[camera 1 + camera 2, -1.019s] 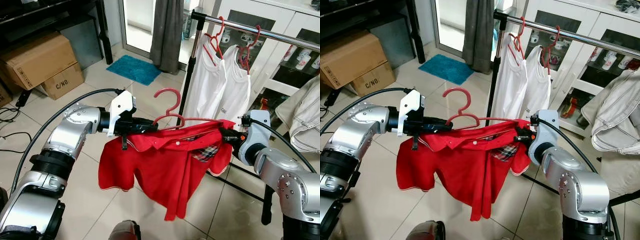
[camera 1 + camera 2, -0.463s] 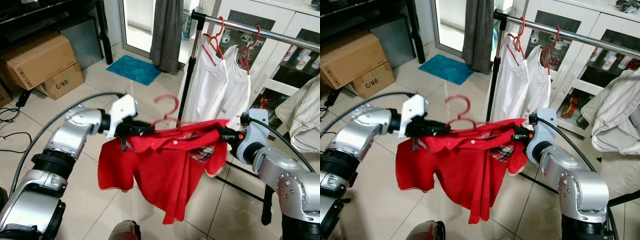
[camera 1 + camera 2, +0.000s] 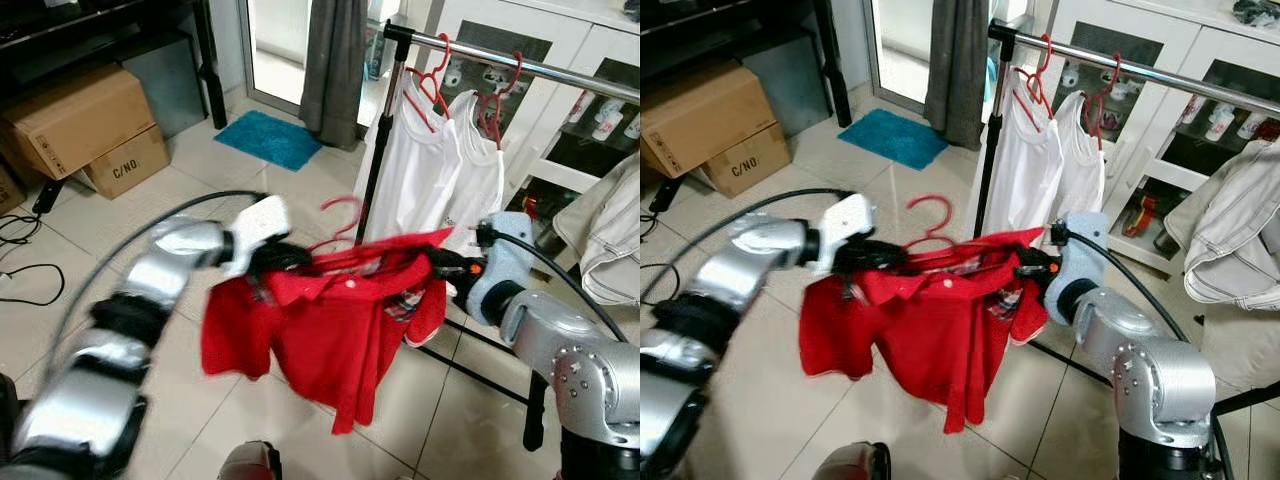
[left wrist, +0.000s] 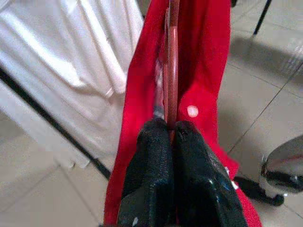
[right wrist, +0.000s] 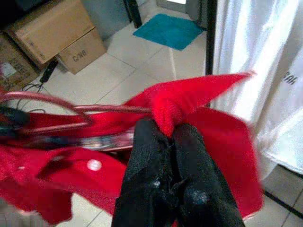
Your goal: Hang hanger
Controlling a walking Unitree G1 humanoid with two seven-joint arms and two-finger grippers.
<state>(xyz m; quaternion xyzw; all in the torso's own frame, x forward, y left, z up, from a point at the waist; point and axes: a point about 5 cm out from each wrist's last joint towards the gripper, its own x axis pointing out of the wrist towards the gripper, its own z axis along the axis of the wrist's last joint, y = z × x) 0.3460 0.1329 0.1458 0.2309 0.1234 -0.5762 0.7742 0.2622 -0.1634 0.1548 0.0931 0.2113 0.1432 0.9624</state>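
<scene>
the left gripper [image 4: 171, 135] has its fingers [image 4: 151, 165] clamped on the left end of the red hanger [image 3: 345, 235], the right gripper [image 5: 169, 135] pinches its shirt-covered right end, holding the draped red shirt [image 3: 320, 330] near the rail [image 3: 500, 55].

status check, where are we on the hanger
Left pincer shut on red hanger, right pincer shut on red shirt. Hanger below the rail, not yet hooked. Two white shirts crowd the rail's near end.
</scene>
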